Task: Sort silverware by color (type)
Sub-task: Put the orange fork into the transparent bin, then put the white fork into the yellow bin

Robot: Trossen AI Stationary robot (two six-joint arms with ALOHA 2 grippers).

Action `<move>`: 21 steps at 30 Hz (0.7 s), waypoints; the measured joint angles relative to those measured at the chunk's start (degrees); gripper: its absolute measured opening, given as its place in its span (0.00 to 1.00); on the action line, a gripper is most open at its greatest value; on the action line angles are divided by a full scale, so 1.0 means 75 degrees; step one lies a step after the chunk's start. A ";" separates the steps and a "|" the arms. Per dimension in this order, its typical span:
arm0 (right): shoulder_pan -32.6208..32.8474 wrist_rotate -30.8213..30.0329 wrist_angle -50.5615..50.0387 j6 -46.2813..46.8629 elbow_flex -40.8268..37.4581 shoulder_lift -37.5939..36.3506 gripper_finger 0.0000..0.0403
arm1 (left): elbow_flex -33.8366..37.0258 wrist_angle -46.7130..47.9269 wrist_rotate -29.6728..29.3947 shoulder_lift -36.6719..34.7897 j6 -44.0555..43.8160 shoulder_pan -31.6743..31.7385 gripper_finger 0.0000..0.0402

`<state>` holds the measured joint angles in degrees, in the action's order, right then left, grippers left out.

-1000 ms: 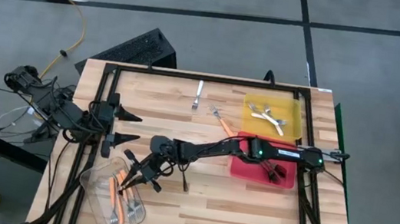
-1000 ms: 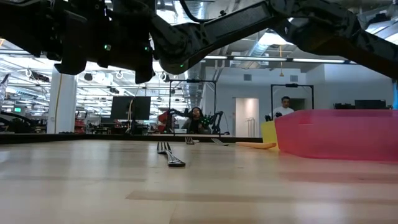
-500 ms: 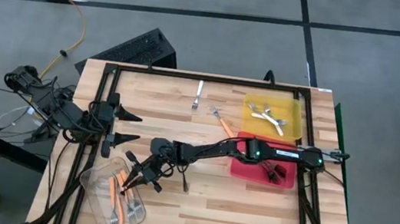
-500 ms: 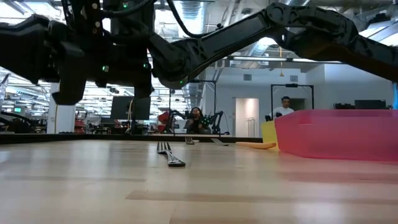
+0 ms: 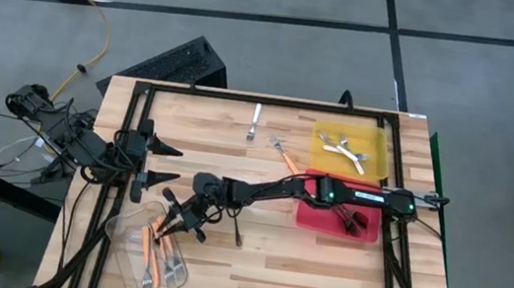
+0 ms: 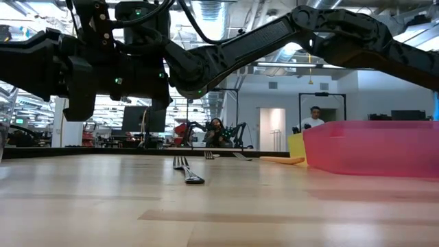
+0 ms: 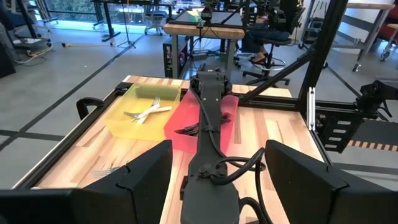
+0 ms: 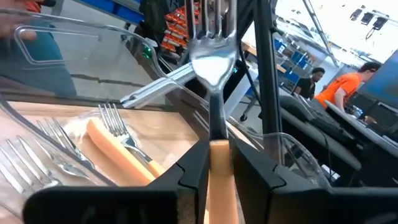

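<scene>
My right gripper [image 5: 178, 217] reaches across the table to the far rim of the clear tub [image 5: 145, 257] and is shut on an orange-handled fork [image 8: 212, 56]. In the right wrist view its metal tines point away from the fingers, above the tub. More forks lie on the tub's floor, among them orange-handled ones [image 8: 119, 151] [image 5: 145, 244]. White-handled forks [image 5: 345, 152] lie in the yellow tray, dark ones [image 5: 354, 222] in the red tray. My left gripper [image 5: 175, 165] waits open at the table's left edge, touching nothing. My right gripper pinches the fork's orange handle [image 8: 217, 152] between its two fingers [image 8: 191, 177]. The fork runs along the fingers, its neck and tines sticking out past their free ends. It is lifted clear of the forks on the tub's floor.
On the bare wood lie a dark fork [image 5: 237, 229] [image 6: 188, 171], an orange-handled fork [image 5: 285, 156] and a pale fork [image 5: 254, 122]. The yellow tray [image 5: 378, 140] and red tray [image 5: 312, 219] sit at the right. A black frame runs round the table. People stand in the room beyond.
My right gripper, shut on the orange-handled fork, has come down a little, carrying the fork with it. The left arm has kept still.
</scene>
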<state>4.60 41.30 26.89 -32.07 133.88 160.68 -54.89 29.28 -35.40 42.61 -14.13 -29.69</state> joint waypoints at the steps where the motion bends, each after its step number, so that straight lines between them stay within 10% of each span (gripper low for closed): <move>1: 0.0000 0.0000 0.0015 0.0004 0.0000 0.0000 0.25 | 0.0000 0.0009 -0.0015 0.0000 0.0000 0.0000 0.60; 21: 0.0000 -0.0114 -0.0178 0.0235 0.0000 -0.0049 0.28 | 0.0000 0.0101 -0.0174 0.0000 -0.0081 0.0002 0.60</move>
<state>4.60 40.45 25.55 -30.31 133.88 160.31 -54.89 30.04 -36.71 42.61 -14.74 -29.68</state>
